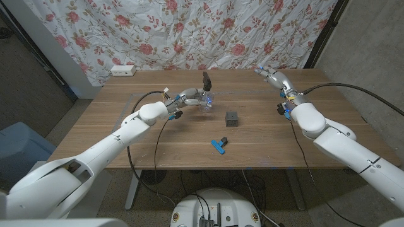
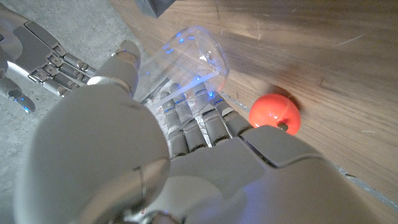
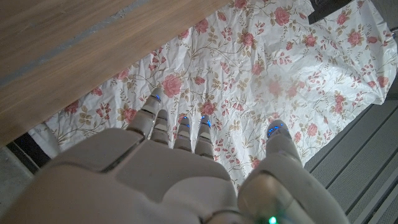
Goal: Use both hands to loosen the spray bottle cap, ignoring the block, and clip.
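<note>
The left hand [image 1: 189, 96] sits just above the centre of the head view, fingers wrapped round the clear body of the spray bottle [image 1: 206, 99], which is held above the table's middle with its dark spray head [image 1: 206, 79] upright above the grip. The right hand [image 1: 270, 78] hangs at upper right, well apart from the bottle, fingers apart and holding nothing. The step in hand looks like bringing that free hand across to the cap — it will go best if the left hand keeps the body clamped and steady, and the right closes on the collar under the dark head rather than on the trigger, so that the twist turns the cap and not the whole bottle. The gray block [image 1: 231, 118] and the blue clip [image 1: 219, 144] lie lower in the frame and need no touching. The left wrist view adds what the head view lacks — the fingers [image 2: 193, 121] pressed against the transparent plastic [image 2: 186, 62], and a small red ball-like thing [image 2: 275, 113] on the wood just beside the bottle; the right wrist view faces the floral curtain [image 3: 261, 68] beyond the table edge
</note>
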Robot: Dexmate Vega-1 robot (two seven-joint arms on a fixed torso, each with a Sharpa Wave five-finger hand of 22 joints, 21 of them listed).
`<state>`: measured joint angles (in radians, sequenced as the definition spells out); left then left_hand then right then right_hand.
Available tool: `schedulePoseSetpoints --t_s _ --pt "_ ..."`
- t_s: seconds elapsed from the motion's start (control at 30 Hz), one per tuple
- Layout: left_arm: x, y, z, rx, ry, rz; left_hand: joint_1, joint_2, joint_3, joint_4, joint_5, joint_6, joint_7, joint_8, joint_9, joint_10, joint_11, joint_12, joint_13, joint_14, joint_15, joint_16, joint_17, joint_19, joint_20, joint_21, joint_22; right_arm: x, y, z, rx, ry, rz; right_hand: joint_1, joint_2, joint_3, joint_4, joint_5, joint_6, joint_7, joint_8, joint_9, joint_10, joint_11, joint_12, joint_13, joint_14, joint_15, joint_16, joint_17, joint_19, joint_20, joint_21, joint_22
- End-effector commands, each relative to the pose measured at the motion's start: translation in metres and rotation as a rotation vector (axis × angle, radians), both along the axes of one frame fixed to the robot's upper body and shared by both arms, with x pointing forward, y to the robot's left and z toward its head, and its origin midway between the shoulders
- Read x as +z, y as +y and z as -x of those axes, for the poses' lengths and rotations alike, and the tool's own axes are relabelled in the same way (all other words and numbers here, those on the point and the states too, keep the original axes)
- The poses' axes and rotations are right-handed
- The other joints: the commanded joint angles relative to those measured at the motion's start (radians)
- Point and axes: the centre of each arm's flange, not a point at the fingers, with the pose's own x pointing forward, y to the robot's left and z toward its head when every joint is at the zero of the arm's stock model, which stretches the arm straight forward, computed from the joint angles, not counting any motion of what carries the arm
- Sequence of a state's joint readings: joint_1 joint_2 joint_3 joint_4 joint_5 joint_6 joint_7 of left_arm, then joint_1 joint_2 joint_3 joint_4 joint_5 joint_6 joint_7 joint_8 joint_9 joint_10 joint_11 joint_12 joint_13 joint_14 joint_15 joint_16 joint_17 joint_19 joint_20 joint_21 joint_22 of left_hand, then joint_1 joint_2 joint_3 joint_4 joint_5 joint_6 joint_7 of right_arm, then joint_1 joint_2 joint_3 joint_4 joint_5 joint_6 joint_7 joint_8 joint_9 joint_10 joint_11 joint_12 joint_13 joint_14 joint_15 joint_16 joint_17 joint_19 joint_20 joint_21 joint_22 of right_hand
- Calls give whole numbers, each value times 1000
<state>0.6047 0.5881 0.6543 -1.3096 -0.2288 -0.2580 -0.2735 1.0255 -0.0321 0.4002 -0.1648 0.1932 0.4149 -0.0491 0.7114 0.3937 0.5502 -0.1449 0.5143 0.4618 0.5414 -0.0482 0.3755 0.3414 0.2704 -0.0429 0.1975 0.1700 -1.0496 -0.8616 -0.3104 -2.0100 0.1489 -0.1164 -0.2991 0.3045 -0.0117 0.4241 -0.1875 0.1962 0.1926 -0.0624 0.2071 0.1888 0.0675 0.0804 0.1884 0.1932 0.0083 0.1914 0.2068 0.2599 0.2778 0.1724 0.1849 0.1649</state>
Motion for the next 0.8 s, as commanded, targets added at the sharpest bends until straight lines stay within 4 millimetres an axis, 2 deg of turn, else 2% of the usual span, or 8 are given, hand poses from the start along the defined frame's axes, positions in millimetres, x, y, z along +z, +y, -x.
schedulePoseSetpoints --t_s 0.03,0.2,0.27,0.37,0.8 --pt "7 -7 2 15 -33 -41 36 50 -7 2 6 9 11 10 5 27 -15 5 6 6 -131 9 3 8 -36 0 2 23 12 16 -19 -6 140 42 -12 16 1 19 5 11 8 7 -20 30 -2 2 -12 22 -4 -3 -9 18 -4 5" --pt "9 -10 3 21 -46 -69 34 54 -11 3 6 9 12 15 7 26 -15 6 9 4 -130 10 5 9 -35 0 2 31 17 21 -10 4 194 65 -21 22 3 28 14 26 13 10 -41 47 -4 3 -26 26 -6 -4 -18 28 -3 6" --pt "10 -11 3 23 -48 -71 35 54 -13 3 6 10 12 17 8 24 -14 5 10 3 -130 9 5 8 -35 0 2 34 18 22 0 3 209 73 -29 22 6 32 24 26 18 11 -21 50 7 3 -23 27 -3 -5 -18 35 -1 6" --pt "10 -13 3 25 -52 -74 34 56 -15 4 6 9 13 19 9 23 -15 5 11 2 -129 9 6 9 -33 0 2 38 22 25 -7 3 243 76 -33 22 8 34 29 29 20 12 -23 53 7 3 -18 27 0 -5 -17 36 0 6" --pt "14 -19 7 55 -82 -121 27 60 -19 5 7 16 18 31 11 23 -12 6 15 5 -124 3 1 9 -29 -1 2 49 38 30 -22 11 375 80 -45 20 14 36 42 37 24 15 -61 49 -4 4 -22 28 1 -5 -25 40 -1 6"
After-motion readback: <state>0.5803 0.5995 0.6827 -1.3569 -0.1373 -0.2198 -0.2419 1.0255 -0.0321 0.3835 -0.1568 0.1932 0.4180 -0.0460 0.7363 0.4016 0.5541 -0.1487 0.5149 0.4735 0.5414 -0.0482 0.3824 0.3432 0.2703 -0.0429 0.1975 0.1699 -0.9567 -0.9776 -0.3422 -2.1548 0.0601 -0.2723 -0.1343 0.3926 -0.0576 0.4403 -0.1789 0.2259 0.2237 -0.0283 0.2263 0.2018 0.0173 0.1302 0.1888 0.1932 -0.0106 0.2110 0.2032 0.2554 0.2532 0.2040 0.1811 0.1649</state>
